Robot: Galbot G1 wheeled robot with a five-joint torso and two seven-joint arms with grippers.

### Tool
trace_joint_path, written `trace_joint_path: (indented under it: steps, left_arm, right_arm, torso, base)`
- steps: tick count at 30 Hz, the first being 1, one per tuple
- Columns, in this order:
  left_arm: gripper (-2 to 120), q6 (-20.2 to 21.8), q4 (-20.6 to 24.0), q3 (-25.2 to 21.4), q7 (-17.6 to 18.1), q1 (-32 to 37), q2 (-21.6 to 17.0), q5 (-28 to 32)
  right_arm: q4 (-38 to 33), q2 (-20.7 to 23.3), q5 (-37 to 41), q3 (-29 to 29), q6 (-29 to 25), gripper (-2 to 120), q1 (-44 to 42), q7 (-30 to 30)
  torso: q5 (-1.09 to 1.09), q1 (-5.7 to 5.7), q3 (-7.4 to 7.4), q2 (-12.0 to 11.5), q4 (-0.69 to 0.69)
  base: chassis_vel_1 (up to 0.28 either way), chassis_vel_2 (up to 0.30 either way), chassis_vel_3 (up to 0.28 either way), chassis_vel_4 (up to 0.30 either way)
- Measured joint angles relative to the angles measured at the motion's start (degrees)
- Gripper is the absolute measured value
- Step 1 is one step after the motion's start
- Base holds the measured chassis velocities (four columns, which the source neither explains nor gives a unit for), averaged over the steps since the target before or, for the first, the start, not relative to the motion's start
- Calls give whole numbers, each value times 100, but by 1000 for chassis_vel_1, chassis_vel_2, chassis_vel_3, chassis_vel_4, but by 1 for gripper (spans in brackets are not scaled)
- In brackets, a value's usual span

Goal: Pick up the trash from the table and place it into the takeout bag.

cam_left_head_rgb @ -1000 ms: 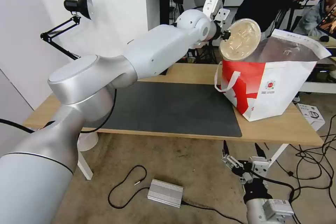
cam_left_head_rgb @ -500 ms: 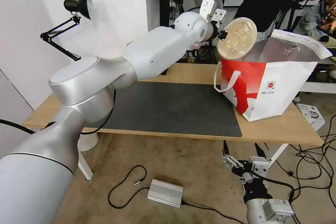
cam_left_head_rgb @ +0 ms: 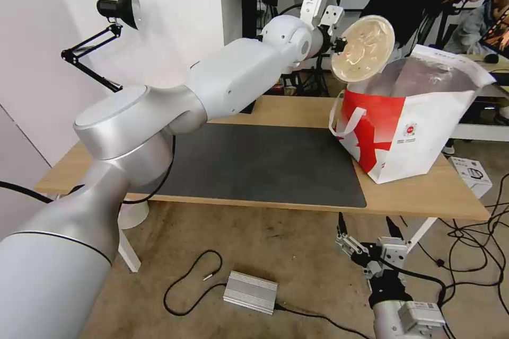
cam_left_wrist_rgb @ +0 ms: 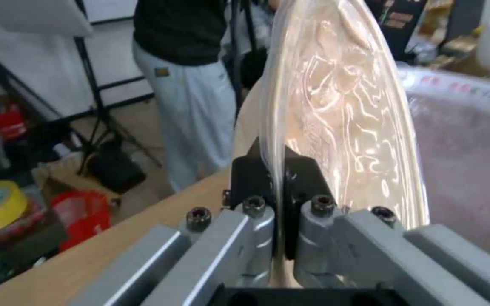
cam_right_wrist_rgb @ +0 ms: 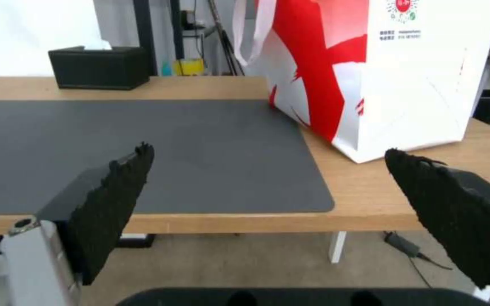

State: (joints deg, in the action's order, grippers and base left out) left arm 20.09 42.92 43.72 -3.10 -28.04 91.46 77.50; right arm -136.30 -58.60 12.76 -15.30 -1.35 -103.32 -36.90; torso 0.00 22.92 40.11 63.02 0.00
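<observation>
My left gripper (cam_left_head_rgb: 341, 44) is shut on the rim of the shallow beige soiled bowl (cam_left_head_rgb: 363, 48), a piece of the trash, held tilted on edge above the near left rim of the takeout bag (cam_left_head_rgb: 419, 127). In the left wrist view the black pads pinch the bowl (cam_left_wrist_rgb: 341, 110) at its edge, with the left gripper (cam_left_wrist_rgb: 279, 178) in front of the bag's foil lining (cam_left_wrist_rgb: 472, 170). The red-and-white bag stands open on the right end of the table (cam_left_head_rgb: 424, 196). My right gripper (cam_left_head_rgb: 367, 228) is held open in front of the table's front edge, seen wide apart (cam_right_wrist_rgb: 268, 170) in its wrist view.
A dark grey mat (cam_left_head_rgb: 265, 164) covers the table's middle. A black tissue box (cam_right_wrist_rgb: 98, 67) sits at the far back. A desk lamp (cam_left_head_rgb: 119, 10) stands at the left. On the floor lie cables, a silver box (cam_left_head_rgb: 251, 291) and a small carton (cam_left_head_rgb: 472, 175).
My left gripper has lifted the beige bowl slightly up and right, nearer over the bag's opening. The bag's top has shifted a little. The right arm has not moved.
</observation>
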Motion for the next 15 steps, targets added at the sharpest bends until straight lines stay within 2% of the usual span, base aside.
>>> trace_joint_path:
  steps: [2,15]
  left_arm:
    - [0,-180,61,-31,-100,19,2,216]
    - [0,-553,196,31,-282,118,6,537]
  right_arm:
    - [0,0,0,0,0,100,0,0]
    - [0,0,0,0,0,100,1,0]
  torso:
    - [0,0,0,0,-1]
    - [0,0,0,0,0]
  base:
    - [0,0,0,0]
    - [0,0,0,0]
